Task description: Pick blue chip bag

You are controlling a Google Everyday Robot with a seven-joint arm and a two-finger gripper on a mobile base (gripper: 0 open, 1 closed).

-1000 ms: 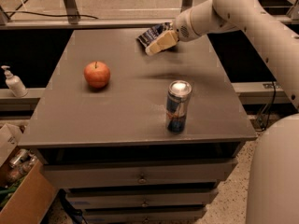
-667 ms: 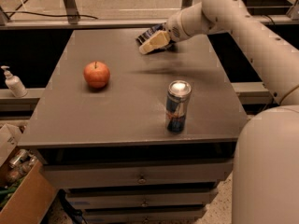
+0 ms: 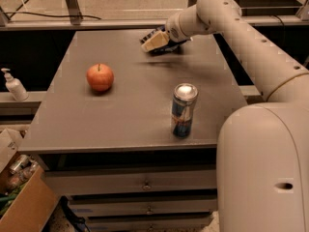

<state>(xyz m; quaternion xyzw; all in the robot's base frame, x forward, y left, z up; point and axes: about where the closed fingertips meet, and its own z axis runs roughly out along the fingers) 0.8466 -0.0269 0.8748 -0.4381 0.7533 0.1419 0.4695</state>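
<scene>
Hand (image 3: 155,41) is at the far-right end of the table (image 3: 120,124), right at the blue chip bag (image 3: 150,33). Can't tell from this angle whether it's clamped on the bag or just over it, or whether the bag is lying on the table or lifted. Bag sits close to the far edge, with dark blue foil and white patches showing around the hand and a shadow streak on the table just in front. Main risk is the material. The foil is thin, crumpled and slick, so a grip on a loose fold alone could let it slide out on the lift. If the hand isn't on it yet, a nudge could push it off the back edge, since it's light and flat. Pressing too low would scrape the hard matte grey tabletop. The white, smooth, tubular arm (image 3: 251,47) reaches in over the right side of the table. The blue-and-silver drink can (image 3: 184,110) is tall and narrow and stands near the front edge, well apart from the hand. A low retreat could tip it. The red apple (image 3: 100,77) is round and glossy and would roll if hit, but it's well off to the left, so risk there is low. Drawers (image 3: 145,185) below are not in play.
</scene>
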